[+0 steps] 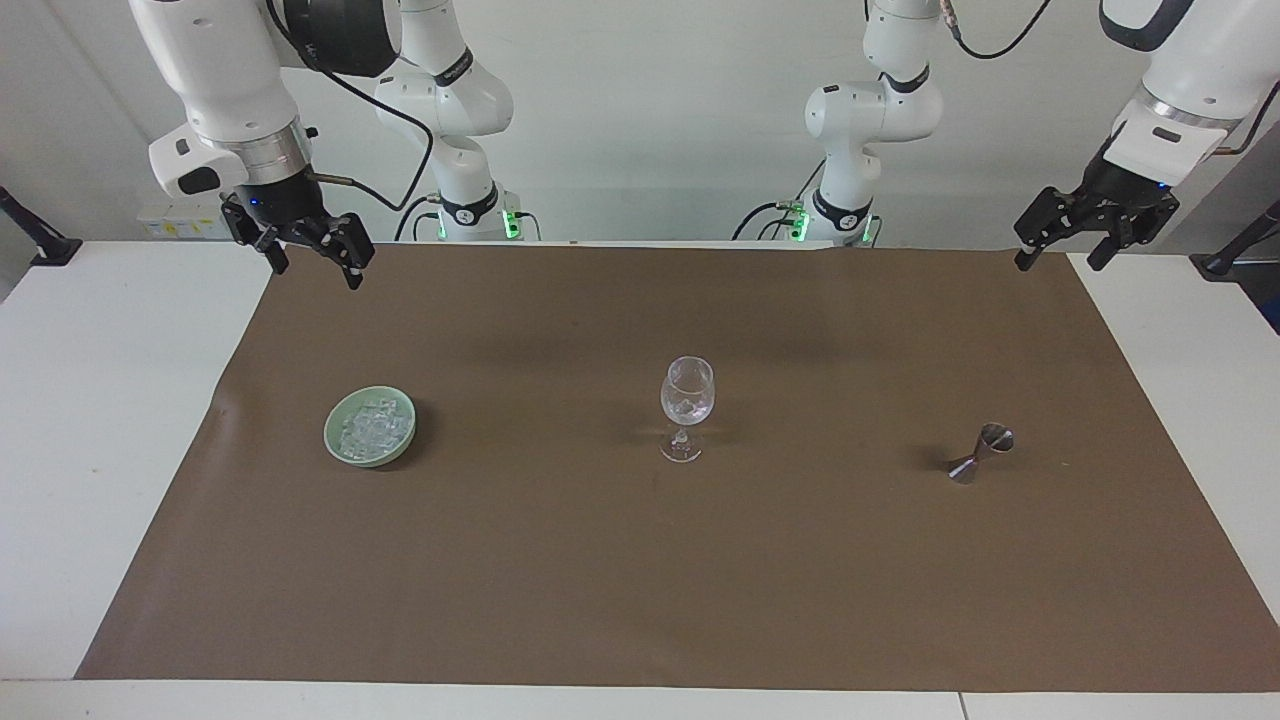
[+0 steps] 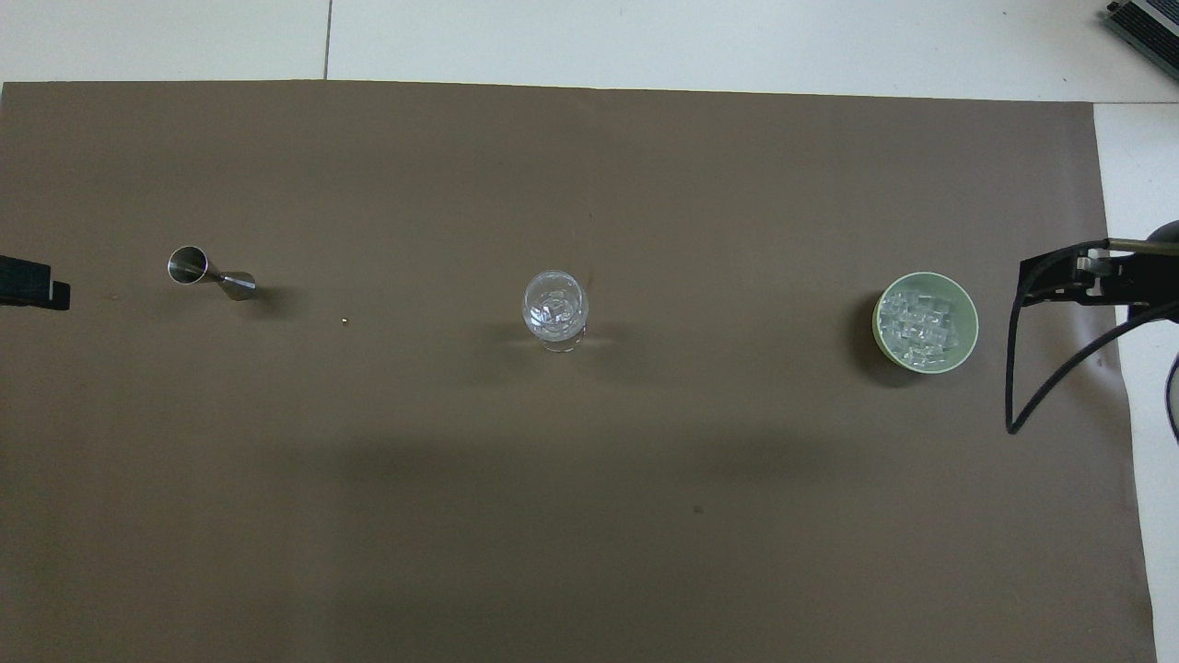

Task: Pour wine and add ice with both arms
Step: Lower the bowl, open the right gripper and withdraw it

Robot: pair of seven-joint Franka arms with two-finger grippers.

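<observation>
Ice [image 2: 924,322] in wine glass [image 2: 555,308] clear overhead, facing view faint

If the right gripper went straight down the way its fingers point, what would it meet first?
Probably the brown mat near its corner, at the right arm's end; depth is unclear. The open, empty right gripper hangs well clear of the green bowl of ice.

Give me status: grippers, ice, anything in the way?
Right gripper open, empty, over mat edge. Left gripper open, empty, waiting. Ice in green bowl; some in wine glass. Nothing blocking.
</observation>
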